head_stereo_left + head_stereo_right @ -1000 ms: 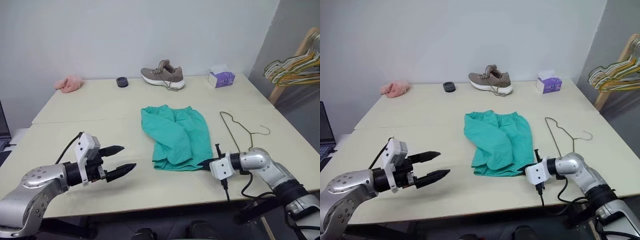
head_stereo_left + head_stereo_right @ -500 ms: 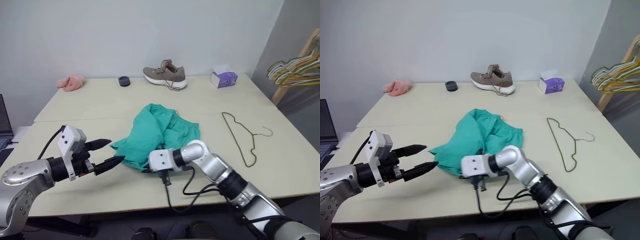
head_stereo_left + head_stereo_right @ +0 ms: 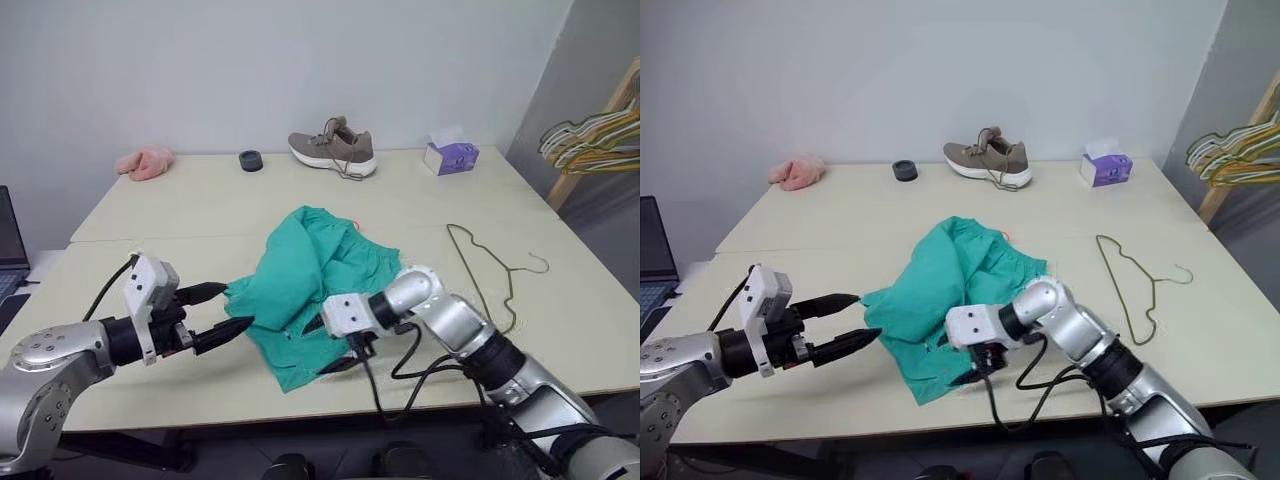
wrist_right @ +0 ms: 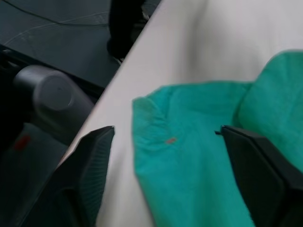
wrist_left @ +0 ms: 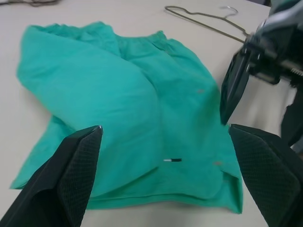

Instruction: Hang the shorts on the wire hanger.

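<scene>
In the middle of the table point(image 3: 150, 215), the shorts point(image 3: 310, 280) are found as a crumpled teal heap, folded over on themselves, with the gathered waistband towards the far side and a loose corner drawn out towards the near edge. The wire hanger point(image 3: 490, 280) lies flat to the robot's right of the heap, well apart from it, with its long axis running from far to near and its curled hook pointing towards the right edge.

The right gripper point(image 3: 330, 350) is positioned over the near corner of the fabric, fingers spread wide; nothing is seen pinched between them. The left gripper point(image 3: 228, 312) is held just beside the left edge of the heap, fingers likewise apart and empty, pointing straight at the cloth.

The coming move is judged to depend on one relation: the garment lies between the two grippers, while the hanger lies beyond the right arm. The right arm is therefore the nearer to the hanger, and the left is better placed to take the fabric.

A shoe point(image 3: 333, 152), a tissue box point(image 3: 444, 155), a small dark ring point(image 3: 250, 160) and a pink cloth point(image 3: 143, 161) are set along the far edge, clear of the working area. Only the right arm stands between shorts and hanger.
</scene>
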Controlling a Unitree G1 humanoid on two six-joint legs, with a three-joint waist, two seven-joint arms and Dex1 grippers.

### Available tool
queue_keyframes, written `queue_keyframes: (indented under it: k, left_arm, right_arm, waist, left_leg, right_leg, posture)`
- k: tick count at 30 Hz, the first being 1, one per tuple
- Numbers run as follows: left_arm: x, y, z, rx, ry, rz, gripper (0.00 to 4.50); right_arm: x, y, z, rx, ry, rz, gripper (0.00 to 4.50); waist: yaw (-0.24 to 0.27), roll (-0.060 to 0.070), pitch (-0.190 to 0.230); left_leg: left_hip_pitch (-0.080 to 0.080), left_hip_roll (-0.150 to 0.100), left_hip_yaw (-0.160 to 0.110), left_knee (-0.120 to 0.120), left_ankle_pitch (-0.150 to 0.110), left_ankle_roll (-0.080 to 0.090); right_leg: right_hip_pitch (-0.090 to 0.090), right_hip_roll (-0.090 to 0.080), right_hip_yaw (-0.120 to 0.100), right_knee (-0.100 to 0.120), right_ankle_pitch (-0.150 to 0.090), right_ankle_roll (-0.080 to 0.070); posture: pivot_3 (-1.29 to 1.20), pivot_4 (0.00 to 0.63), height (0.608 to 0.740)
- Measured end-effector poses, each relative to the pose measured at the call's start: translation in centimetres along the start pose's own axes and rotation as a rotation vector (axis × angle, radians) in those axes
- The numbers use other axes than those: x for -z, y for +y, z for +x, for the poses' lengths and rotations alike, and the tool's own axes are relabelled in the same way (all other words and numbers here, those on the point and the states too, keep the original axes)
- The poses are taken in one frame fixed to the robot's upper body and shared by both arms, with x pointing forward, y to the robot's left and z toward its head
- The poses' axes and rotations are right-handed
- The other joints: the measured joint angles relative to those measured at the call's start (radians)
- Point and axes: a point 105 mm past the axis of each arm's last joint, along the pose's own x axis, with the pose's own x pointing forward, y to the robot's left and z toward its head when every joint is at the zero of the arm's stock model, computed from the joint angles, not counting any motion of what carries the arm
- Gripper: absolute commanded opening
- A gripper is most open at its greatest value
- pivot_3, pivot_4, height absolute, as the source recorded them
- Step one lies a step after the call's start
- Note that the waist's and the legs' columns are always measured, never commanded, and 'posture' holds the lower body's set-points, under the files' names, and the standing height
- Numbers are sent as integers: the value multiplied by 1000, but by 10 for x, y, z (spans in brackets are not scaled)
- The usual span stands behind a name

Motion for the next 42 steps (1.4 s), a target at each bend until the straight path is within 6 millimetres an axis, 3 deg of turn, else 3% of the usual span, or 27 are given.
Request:
queue_keyframes:
  k: [3, 6, 9, 13, 20, 22, 25, 31, 37, 42]
  left_arm:
    - [9, -8, 8, 47, 36, 8, 4500]
    - [23, -24, 20, 131, 92, 34, 4500]
    - [32, -34, 30, 189, 128, 47, 4500]
    - [38, -39, 40, 236, 172, 80, 4500]
    - [79, -45, 51, 301, 321, 48, 4500]
    - [83, -42, 52, 304, 334, 74, 4500]
    - [84, -34, 55, 291, 341, 119, 3939]
    - [89, -19, 57, 243, 337, 202, 2008]
    - [87, 0, 56, 134, 284, 244, 91]
    - [80, 19, 41, 24, 250, 206, 39]
  right_arm:
    - [4, 13, -12, 4, -8, 8, 4477]
    - [32, 32, -42, 44, 89, 85, 4477]
    - [44, 43, -65, 87, 148, 123, 4477]
    - [43, 54, -76, 114, 164, 131, 4477]
    - [34, 60, -85, 187, 168, 126, 4477]
    - [32, 59, -85, 201, 165, 124, 4477]
    - [32, 56, -86, 228, 169, 121, 4500]
    - [34, 49, -90, 285, 181, 110, 4500]
    - [43, 25, -95, 402, 211, 47, 4500]
    - [65, -1, -94, 529, 287, 0, 4500]
  waist:
    - [0, 0, 0]
    - [10, 1, 1]
    - [9, 1, 1]
    - [-4, 2, 1]
    - [-19, 2, 1]
    - [-20, 2, 1]
    - [-20, 2, 1]
    - [-22, 5, -1]
    - [-22, 6, -3]
    - [-27, 6, -3]
  left_leg:
    - [-1, 0, 0, 0, 0, 0]
    - [-2, -3, 1, 1, 0, 0]
    - [-2, -2, 2, 1, 0, 0]
    - [-2, 0, 2, 0, 0, 0]
    - [-3, -1, 3, 0, 0, 0]
    - [-2, -1, 2, 1, 0, 0]
    - [-1, -1, 2, 1, 0, 0]
    - [0, -1, 2, 1, 0, 0]
    - [1, 0, 1, 1, 0, 1]
    - [-3, -1, 2, 1, 0, 1]
  right_leg:
    - [0, 0, 0, -1, 0, 0]
    - [0, -3, 0, -2, 0, 1]
    - [1, -3, 0, -2, 0, 1]
    - [3, -2, -1, 0, -1, 1]
    - [3, -2, 0, -1, -1, 1]
    - [3, -2, -1, -1, -1, 1]
    - [3, -2, -1, -1, -1, 1]
    - [3, -2, -1, -1, 0, 1]
    - [4, -2, -1, 0, 0, 1]
    - [2, -2, 0, 0, 0, 1]
  posture:
    - [-152, 0, 740]
    - [-164, 0, 740]
    - [-179, 0, 740]
    - [-197, 0, 740]
    - [-227, 0, 740]
    - [-230, 0, 740]
    - [-232, 0, 740]
    - [-220, 0, 740]
    - [-206, 0, 740]
    - [-194, 0, 740]
